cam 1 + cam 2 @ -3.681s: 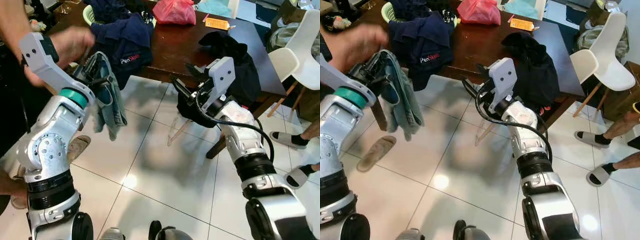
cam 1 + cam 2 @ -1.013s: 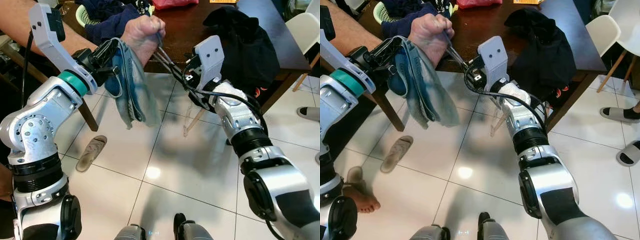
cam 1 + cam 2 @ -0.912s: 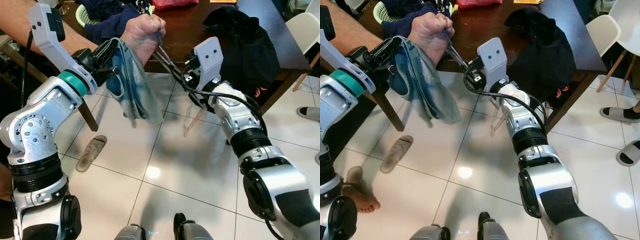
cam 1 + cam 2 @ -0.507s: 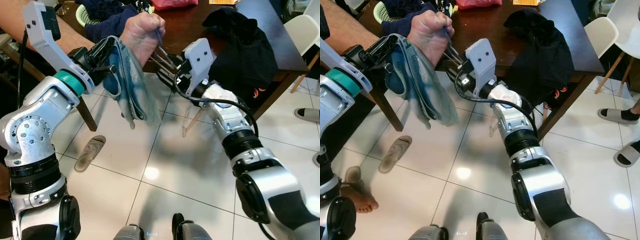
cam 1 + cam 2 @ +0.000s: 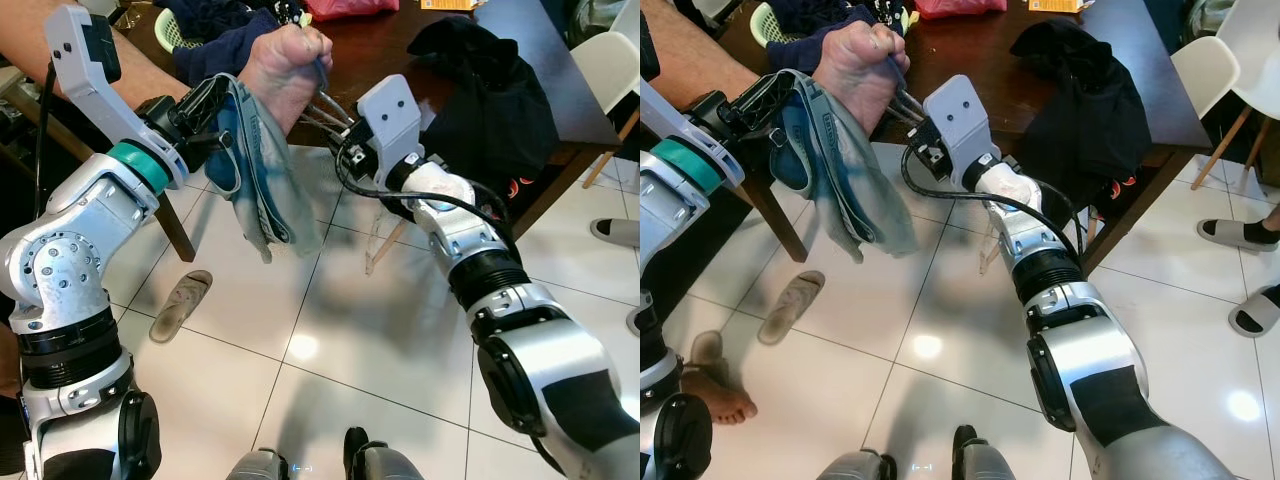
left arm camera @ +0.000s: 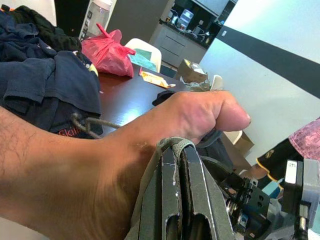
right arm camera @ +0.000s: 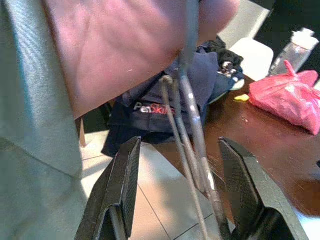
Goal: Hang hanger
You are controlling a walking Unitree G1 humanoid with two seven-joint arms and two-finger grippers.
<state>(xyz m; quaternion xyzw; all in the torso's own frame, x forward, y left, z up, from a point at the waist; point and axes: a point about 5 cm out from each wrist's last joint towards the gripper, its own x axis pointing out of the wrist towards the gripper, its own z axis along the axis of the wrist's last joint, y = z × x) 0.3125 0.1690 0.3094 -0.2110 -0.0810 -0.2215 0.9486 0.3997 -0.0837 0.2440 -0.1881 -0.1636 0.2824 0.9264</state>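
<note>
The hanger, a thin grey wire one, is held at its top in a person's hand above the edge of the dark wooden table, and its wires run down from the fist toward the right gripper. In the right wrist view the right gripper's two black fingers stand well apart with the hanger's wires passing down between them; the wires lie closer to one finger, and I cannot tell whether they touch it. In the eye views this gripper is raised just below and beside the person's fist, with its silver arm reaching in from the right.

The left gripper has its fingers pressed together on a fold of a blue-green cloth, whose edge loops over the fingertips in the left wrist view. The cloth hangs down from that grip in long folds, right against the person's hand and forearm.

On the table behind lie a heap of dark navy clothes, one with white and red lettering, a black garment draped over the table's near edge, a pink plastic bag and an orange card. A white chair stands at the right. On the tiled floor lie a sandal and, far right, a person's feet in sandals.
</note>
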